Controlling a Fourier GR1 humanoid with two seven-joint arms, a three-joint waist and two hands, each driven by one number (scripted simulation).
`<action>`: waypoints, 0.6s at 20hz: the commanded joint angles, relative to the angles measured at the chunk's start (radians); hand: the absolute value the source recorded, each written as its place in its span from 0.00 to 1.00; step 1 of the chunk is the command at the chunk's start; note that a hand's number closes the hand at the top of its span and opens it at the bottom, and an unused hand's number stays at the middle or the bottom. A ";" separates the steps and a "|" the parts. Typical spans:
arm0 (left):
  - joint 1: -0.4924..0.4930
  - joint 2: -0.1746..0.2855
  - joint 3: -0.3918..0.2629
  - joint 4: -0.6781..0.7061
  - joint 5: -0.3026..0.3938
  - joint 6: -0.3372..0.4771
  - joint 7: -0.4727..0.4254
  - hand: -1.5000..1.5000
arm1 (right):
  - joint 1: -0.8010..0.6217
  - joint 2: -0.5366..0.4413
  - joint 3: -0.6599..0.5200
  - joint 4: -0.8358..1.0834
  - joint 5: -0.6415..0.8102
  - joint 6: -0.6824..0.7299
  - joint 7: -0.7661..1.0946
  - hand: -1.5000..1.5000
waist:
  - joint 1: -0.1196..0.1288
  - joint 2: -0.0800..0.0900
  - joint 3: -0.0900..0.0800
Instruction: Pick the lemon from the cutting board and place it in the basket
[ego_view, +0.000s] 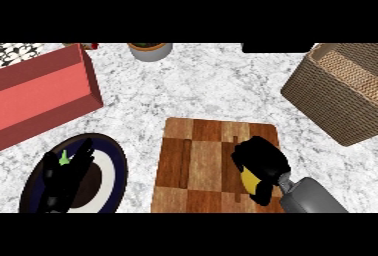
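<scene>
Lemon: on the near right part of the cutting board, mostly hidden, yellow showing under the palm. Right hand: fingers curled round the lemon. Basket: far right on the counter, well apart from the board. Left hand: fingers relaxed, holding nothing, over the plate, near left. Red box: far left.

You see the right robot hand curled over the lemon on the cutting board. Your left robot hand rests open, fingers up, over the plate. The basket stands well apart at the right of the counter.
</scene>
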 joint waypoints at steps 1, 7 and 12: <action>0.051 0.019 0.039 0.046 0.017 -0.010 -0.015 0.50 | 0.193 -0.256 -0.009 -0.095 -0.005 -0.149 -0.221 1.00 | -0.032 0.004 -0.008; 0.072 0.007 0.043 0.009 0.027 -0.001 0.003 0.50 | 0.404 -0.508 -0.236 -0.184 -0.206 -0.401 -0.527 1.00 | -0.056 0.002 -0.007; 0.079 0.012 0.049 0.002 0.016 0.013 0.006 0.50 | 0.514 -0.347 -0.297 -0.220 -0.649 -0.230 -0.625 1.00 | -0.080 0.009 -0.007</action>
